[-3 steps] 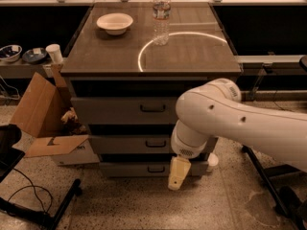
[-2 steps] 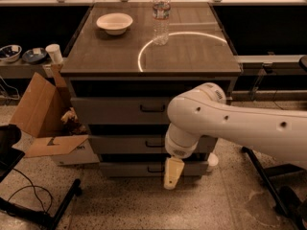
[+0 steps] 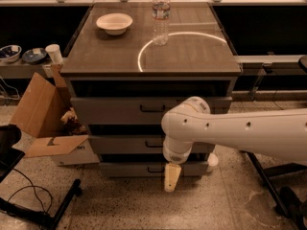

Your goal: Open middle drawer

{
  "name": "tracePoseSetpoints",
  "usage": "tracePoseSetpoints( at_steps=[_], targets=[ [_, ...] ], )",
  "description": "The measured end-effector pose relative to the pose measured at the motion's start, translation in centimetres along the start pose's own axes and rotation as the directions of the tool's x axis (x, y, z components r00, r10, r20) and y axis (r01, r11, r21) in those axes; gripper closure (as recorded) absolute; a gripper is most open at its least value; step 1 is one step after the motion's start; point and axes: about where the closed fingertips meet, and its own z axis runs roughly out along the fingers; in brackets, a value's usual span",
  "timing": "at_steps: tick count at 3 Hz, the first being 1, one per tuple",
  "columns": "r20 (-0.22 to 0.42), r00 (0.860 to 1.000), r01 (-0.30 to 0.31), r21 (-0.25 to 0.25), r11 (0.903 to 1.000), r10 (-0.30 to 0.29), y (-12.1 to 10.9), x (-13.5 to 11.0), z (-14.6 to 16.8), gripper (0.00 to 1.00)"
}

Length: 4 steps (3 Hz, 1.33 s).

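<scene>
The grey cabinet has three drawers stacked one above another. The middle drawer has a medium-height grey front with a small dark loop handle at its centre, and it looks closed. My gripper hangs pointing down from the white arm, which reaches in from the right. The gripper is in front of the lowest drawer, just below and right of the middle drawer's handle, and holds nothing that I can see. The arm's elbow covers the right part of the middle drawer's front.
A white bowl and a water bottle stand on the cabinet top. An open cardboard box sits at the cabinet's left. A black stand leg lies on the floor at lower left. A small white object is at the cabinet's lower right.
The arm and gripper have shifted a little to the left across the drawer fronts. The drawers have not moved.
</scene>
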Motion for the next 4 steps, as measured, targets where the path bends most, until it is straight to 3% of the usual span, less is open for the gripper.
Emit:
tracePoseSetpoints(
  at_steps=[1,3,4],
  targets=[
    [-0.052,0.997,-0.047,0.089,0.9949,0.052,-4.3,3.2,5.4,0.0],
    [-0.046,0.997,-0.057,0.116,0.9916,0.063,-6.1,3.6,7.4,0.0],
    [-0.071,0.996,-0.038,0.21,0.977,0.054,-9.7,4.4,8.6,0.0]
  ],
)
